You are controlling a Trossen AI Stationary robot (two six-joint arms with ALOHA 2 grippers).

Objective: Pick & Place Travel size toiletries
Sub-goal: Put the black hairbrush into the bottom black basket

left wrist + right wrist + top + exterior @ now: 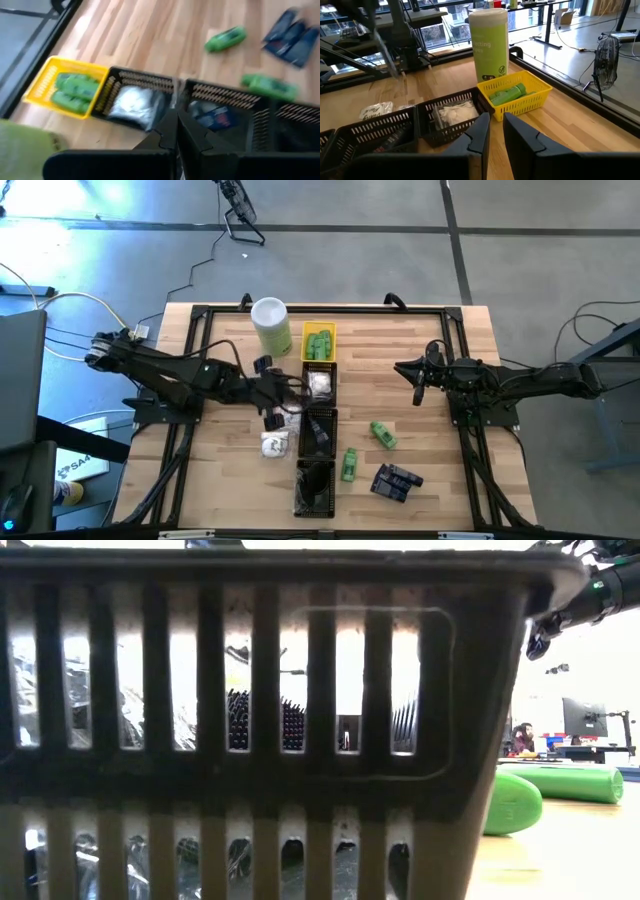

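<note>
We count two loose green bottles (383,434), four trays (318,422); left pincer (176,131) clenched empty, right pincer (496,131) slightly parted; only the low view shows a person (522,738).

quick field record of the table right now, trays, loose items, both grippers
yellow tray: green bottles inside
black trays: in a row after the yellow tray; the one beside it holds white wrapped pieces
canister: upright beside the yellow tray
loose green bottles: two on the wood
dark blue packets: loose on the wood
white packets: loose, on the left arm's side of the trays
left gripper: shut, empty, near the trays
right gripper: waiting, empty, away from the trays
</note>
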